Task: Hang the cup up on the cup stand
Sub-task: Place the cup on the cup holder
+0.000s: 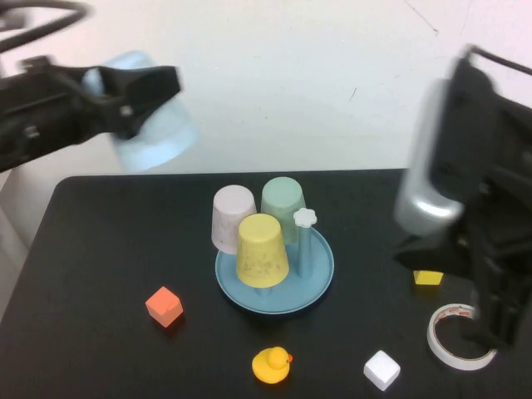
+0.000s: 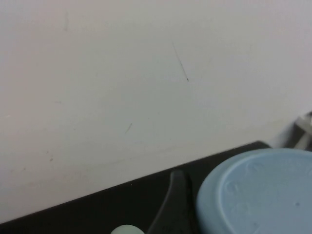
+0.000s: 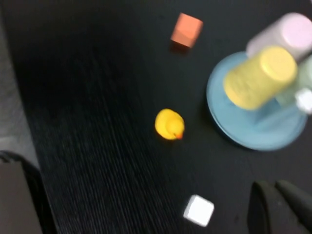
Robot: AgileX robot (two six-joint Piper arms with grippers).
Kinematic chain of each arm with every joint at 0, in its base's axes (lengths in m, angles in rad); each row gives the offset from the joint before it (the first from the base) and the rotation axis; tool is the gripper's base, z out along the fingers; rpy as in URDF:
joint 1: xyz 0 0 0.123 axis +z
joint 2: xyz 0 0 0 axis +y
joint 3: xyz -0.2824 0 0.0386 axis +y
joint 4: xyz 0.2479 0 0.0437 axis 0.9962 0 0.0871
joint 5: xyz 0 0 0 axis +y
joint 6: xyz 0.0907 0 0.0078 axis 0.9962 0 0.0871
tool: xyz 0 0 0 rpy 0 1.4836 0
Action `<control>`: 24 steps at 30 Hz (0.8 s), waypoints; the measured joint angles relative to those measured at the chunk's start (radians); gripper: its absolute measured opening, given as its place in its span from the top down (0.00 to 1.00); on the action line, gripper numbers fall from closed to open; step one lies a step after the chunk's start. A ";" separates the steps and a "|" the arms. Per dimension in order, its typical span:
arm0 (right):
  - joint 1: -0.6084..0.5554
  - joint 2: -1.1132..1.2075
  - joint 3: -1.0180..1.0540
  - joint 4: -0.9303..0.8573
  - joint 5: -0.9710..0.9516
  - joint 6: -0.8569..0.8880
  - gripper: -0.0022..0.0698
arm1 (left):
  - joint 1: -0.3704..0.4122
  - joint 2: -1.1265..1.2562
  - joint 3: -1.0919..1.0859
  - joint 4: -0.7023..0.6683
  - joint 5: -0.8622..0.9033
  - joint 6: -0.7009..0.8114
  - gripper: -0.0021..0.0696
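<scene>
Yellow, the rubber duck sits nearest, a white cube and a tape roll to its right, an orange cube to its left. Mid-table, the cup stand carries yellow, pink and mint cups; one flower-capped peg is bare. Above the table's right side, the right gripper is closed, empty. Raised at the left, the left gripper stands wide around the cup.
</scene>
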 joint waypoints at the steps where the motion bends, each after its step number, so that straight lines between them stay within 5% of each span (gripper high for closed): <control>1: 0.000 -0.029 0.033 -0.017 -0.017 0.028 0.96 | -0.022 0.043 -0.028 0.000 -0.006 0.026 0.18; 10: 0.000 -0.201 0.239 -0.083 -0.069 0.246 0.96 | -0.281 0.391 -0.229 0.000 -0.134 0.248 0.18; 24: 0.000 -0.229 0.257 -0.116 -0.069 0.328 0.96 | -0.369 0.700 -0.438 0.000 -0.133 0.285 0.18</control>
